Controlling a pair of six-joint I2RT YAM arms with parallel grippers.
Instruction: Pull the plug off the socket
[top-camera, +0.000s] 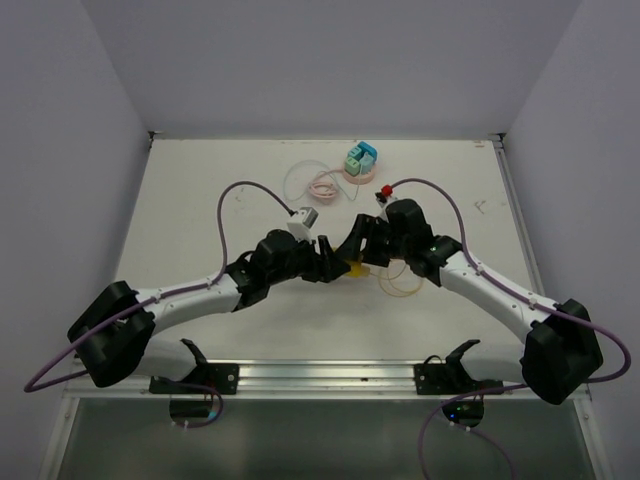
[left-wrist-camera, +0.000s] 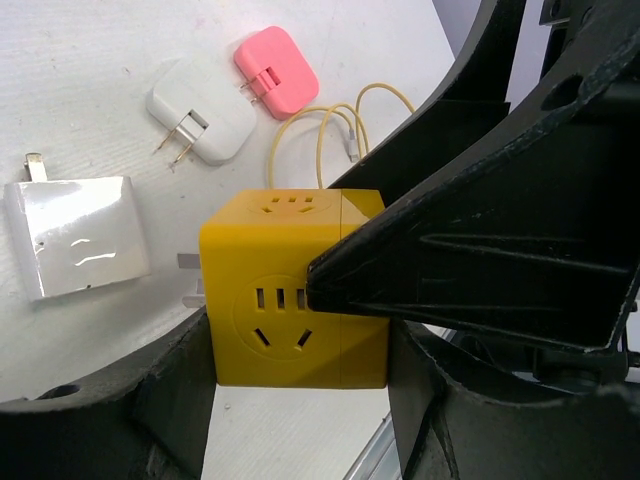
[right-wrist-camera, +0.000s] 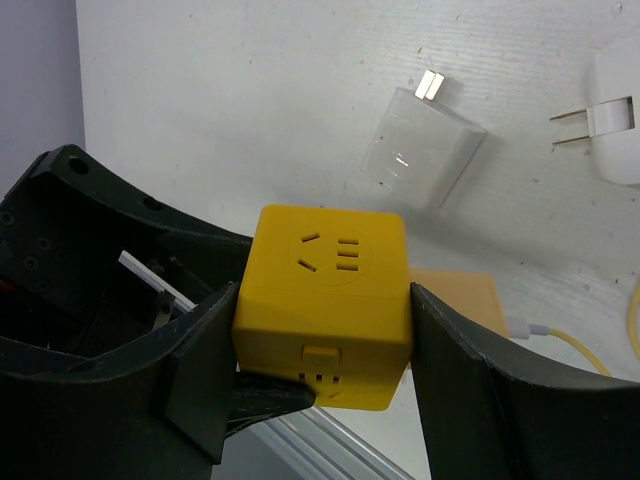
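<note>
A yellow cube socket (left-wrist-camera: 285, 300) is held above the table between both grippers, also seen in the right wrist view (right-wrist-camera: 325, 290) and from the top (top-camera: 355, 267). My left gripper (left-wrist-camera: 297, 352) is shut on two of its opposite sides. My right gripper (right-wrist-camera: 322, 318) is shut on two other sides, and one of its fingers (left-wrist-camera: 470, 270) crosses the cube's front face. Two metal prongs (left-wrist-camera: 190, 280) stick out on the cube's left side. No plug body shows clearly in its holes. From the top, the left gripper (top-camera: 333, 262) and right gripper (top-camera: 366, 250) meet mid-table.
Loose on the table lie a white plug (left-wrist-camera: 205, 110), a pink plug (left-wrist-camera: 278, 70), a silvery adapter (left-wrist-camera: 78, 235) and a pale yellow block (right-wrist-camera: 455, 298) with a yellow cable (left-wrist-camera: 325, 125). A teal and pink item (top-camera: 360, 160) sits at the back. A metal rail (top-camera: 330, 375) runs along the near edge.
</note>
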